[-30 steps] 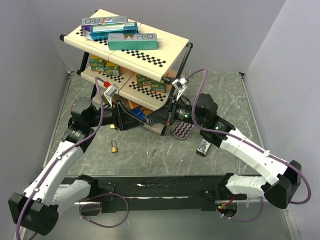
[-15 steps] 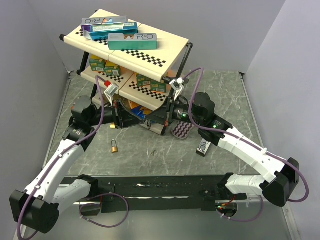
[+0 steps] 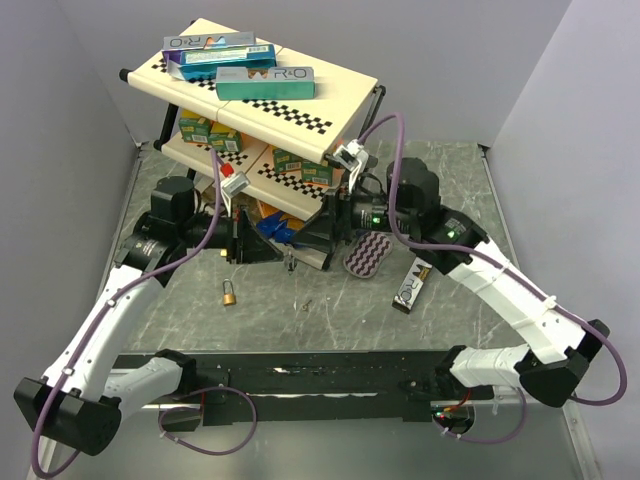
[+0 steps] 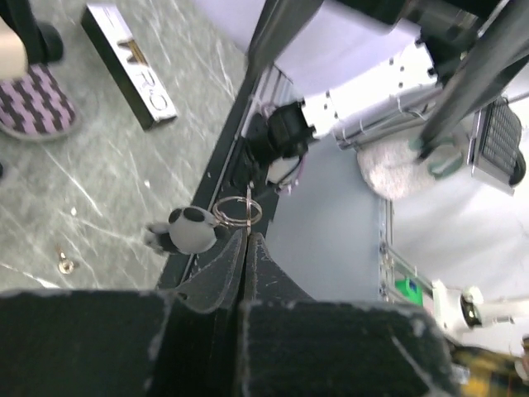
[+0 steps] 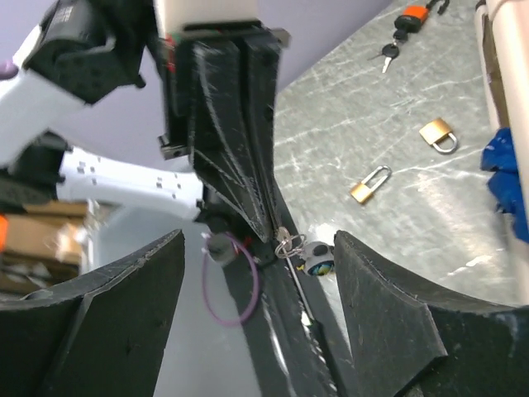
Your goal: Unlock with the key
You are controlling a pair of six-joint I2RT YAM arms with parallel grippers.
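My left gripper [image 3: 284, 247] is shut on the key [image 5: 283, 241], pinching it at the fingertips [image 4: 246, 236]. The key's ring [image 4: 238, 212] and a small panda charm [image 4: 192, 230] hang from it above the table. My right gripper [image 5: 258, 240] faces the left one with its fingers spread wide on either side of the key, touching nothing. In the top view the right gripper [image 3: 312, 238] sits just right of the left one. A brass padlock [image 3: 230, 295] lies on the table below and left of both. The right wrist view shows that brass padlock [image 5: 369, 184] and a second one [image 5: 436, 135].
A three-tier shelf rack [image 3: 340, 95] with boxes stands behind the grippers. A purple patterned slipper [image 3: 365, 258] and a black bar-shaped box [image 3: 410, 287] lie to the right. A small loose metal piece [image 3: 308, 305] lies near the front. An orange lock [image 5: 411, 15] with keys lies farther off.
The left gripper has closed on the key and the right gripper has opened and let it go. Both arms shifted slightly, the right one drawing back.
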